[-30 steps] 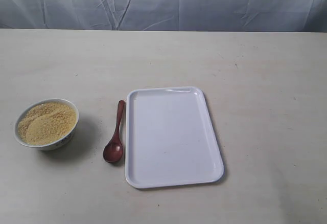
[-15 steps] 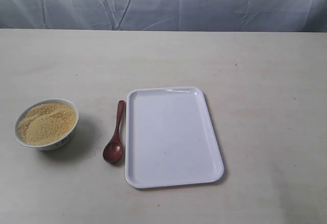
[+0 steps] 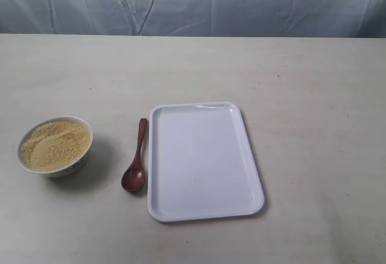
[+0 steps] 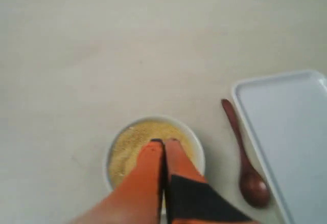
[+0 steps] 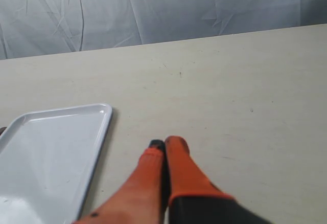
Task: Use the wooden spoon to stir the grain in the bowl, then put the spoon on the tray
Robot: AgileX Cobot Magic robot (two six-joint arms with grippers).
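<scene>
A small white bowl [image 3: 81, 154] at the table's left holds a heap of yellow-tan grain [image 3: 54, 144]. The dark reddish-brown wooden spoon [image 3: 136, 158] lies on the table between the bowl and the large white tray [image 3: 205, 160], its oval end toward the front. Neither arm shows in the exterior view. In the left wrist view my left gripper [image 4: 164, 142] is shut and empty, high above the bowl [image 4: 197, 147] and grain [image 4: 127, 147], with the spoon [image 4: 245, 160] beside the tray [image 4: 291, 132]. My right gripper [image 5: 165, 143] is shut and empty over bare table beside the tray [image 5: 51, 152].
The pale table [image 3: 301, 83] stretches wide behind and to the right of the tray. A wrinkled grey-blue cloth backdrop [image 3: 193, 2] hangs behind the table's far edge.
</scene>
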